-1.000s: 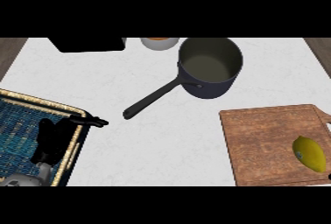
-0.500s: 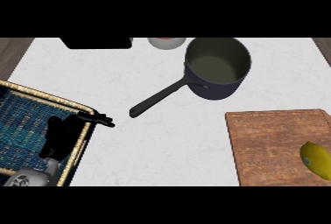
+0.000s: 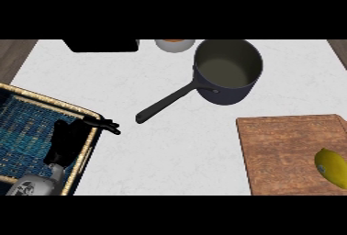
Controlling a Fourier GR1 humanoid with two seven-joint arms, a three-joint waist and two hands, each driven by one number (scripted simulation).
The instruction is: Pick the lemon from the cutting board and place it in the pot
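Presently, left hand (image 3: 65, 142) is resting at 8 o'clock over the blue mat (image 3: 24, 124), fingers relaxed, grasping nothing. Right hand is not showing. Lemon (image 3: 331, 167) is lying untouched at 4 o'clock on the cutting board (image 3: 284, 151), probably favouring a right-hand pick. Pot (image 3: 227, 69) is sitting at 1 o'clock, mouth up, handle pointing toward 7, leaving its opening unobstructed.
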